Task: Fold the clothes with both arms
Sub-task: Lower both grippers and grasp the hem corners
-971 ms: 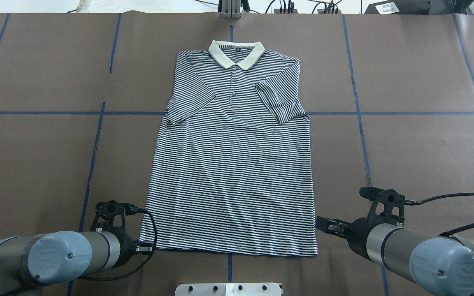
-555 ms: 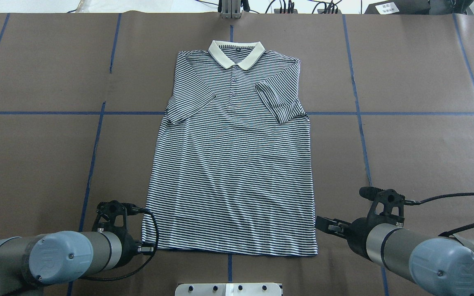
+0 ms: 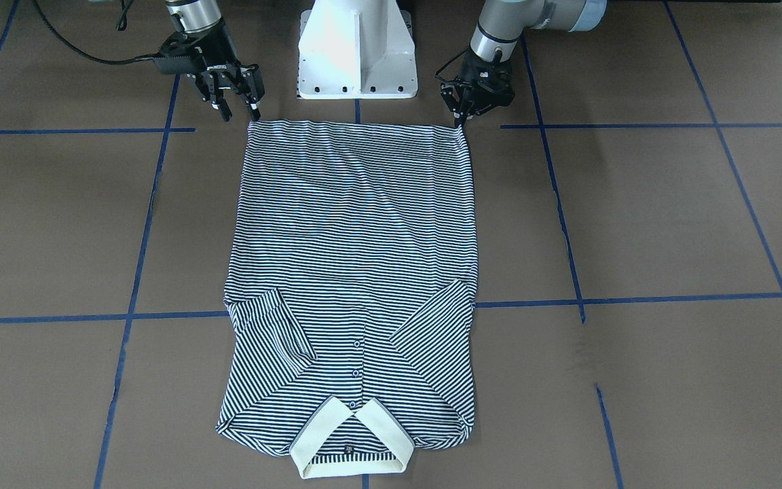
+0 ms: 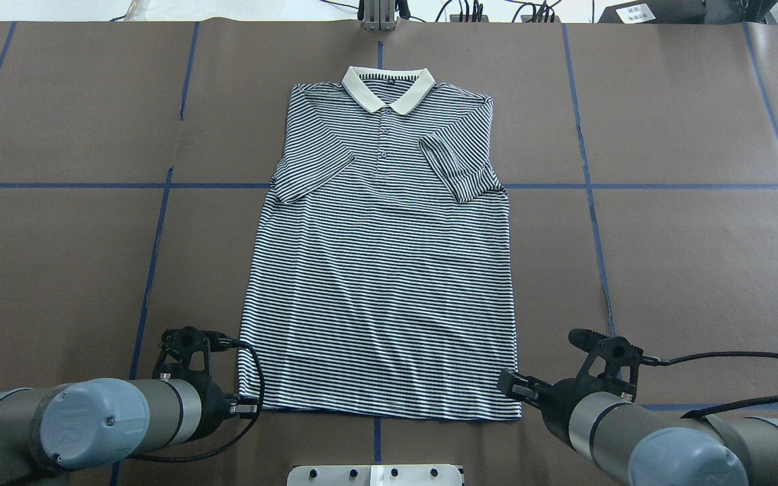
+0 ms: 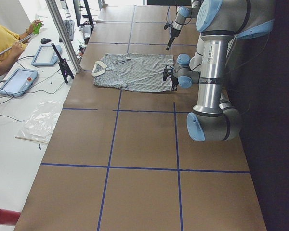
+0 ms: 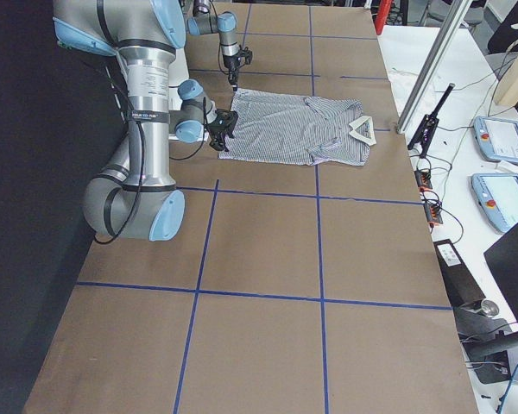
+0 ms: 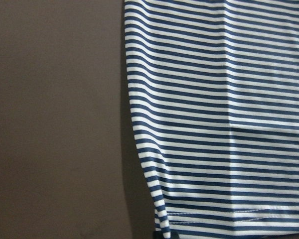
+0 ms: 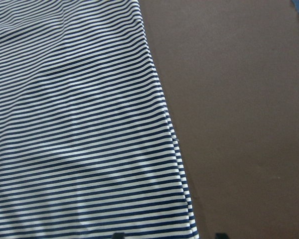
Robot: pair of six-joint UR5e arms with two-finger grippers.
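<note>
The striped polo shirt (image 4: 382, 270) lies flat on the brown table, face up, with its cream collar (image 4: 389, 88) far from the robot and both sleeves folded in. At the hem's left corner my left gripper (image 3: 460, 121) has its fingers pinched together on the fabric; the left wrist view shows that corner (image 7: 162, 231) at its bottom edge. My right gripper (image 3: 240, 115) is open at the hem's other corner (image 8: 189, 231), one fingertip on either side of it. Both arms lie low along the table's near edge (image 4: 92, 422) (image 4: 632, 432).
The white pedestal base (image 3: 357, 47) stands just behind the hem. Blue tape lines (image 4: 152, 270) cross the brown cover. A metal bracket (image 4: 377, 17) sits at the far edge. A person in yellow (image 5: 5, 41) sits at a side bench with tablets (image 5: 19, 79).
My right gripper has moved left and nearer, up to the hem's right corner. At the left corner the hem has drawn slightly inward at my left gripper.
</note>
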